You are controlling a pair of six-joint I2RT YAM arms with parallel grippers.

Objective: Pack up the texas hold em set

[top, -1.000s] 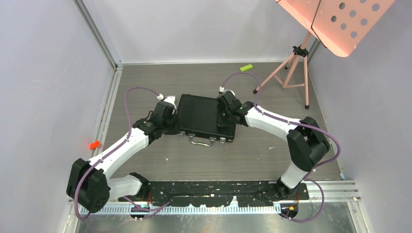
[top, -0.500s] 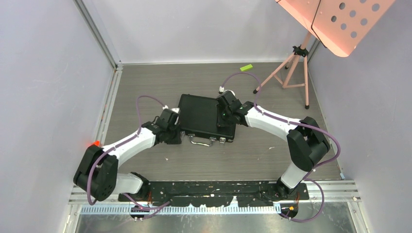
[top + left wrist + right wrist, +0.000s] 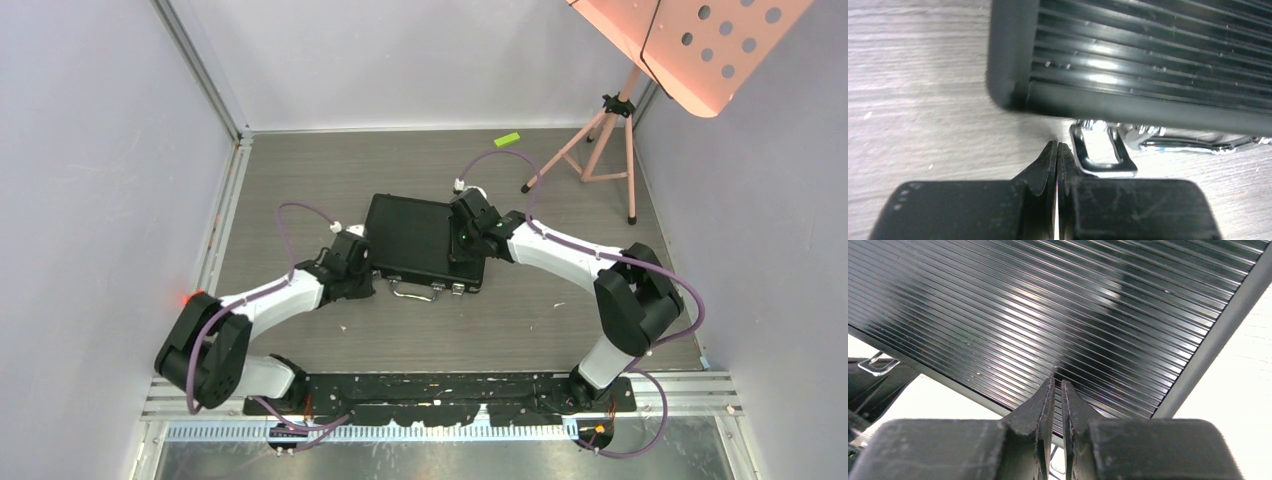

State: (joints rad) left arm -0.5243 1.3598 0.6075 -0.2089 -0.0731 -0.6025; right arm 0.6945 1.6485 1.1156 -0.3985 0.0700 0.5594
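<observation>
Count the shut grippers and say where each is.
2. The left gripper, shut, is low at the briefcase's near-left corner, beside a silver latch. The right gripper, shut, is over the ribbed lid near its right edge. None hidden.

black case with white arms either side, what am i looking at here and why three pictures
Those are two robot arms, left and right, bolted to the near edge of a table. The wide picture comes from a fixed camera above and behind them. The close-ups come from a camera on each wrist. The case lies closed on the table, handle toward the arms. The left fingers are shut, holding nothing, beside a silver latch. The right fingers are shut too, over the ribbed lid. A green block and a pink stand sit farther back.
</observation>
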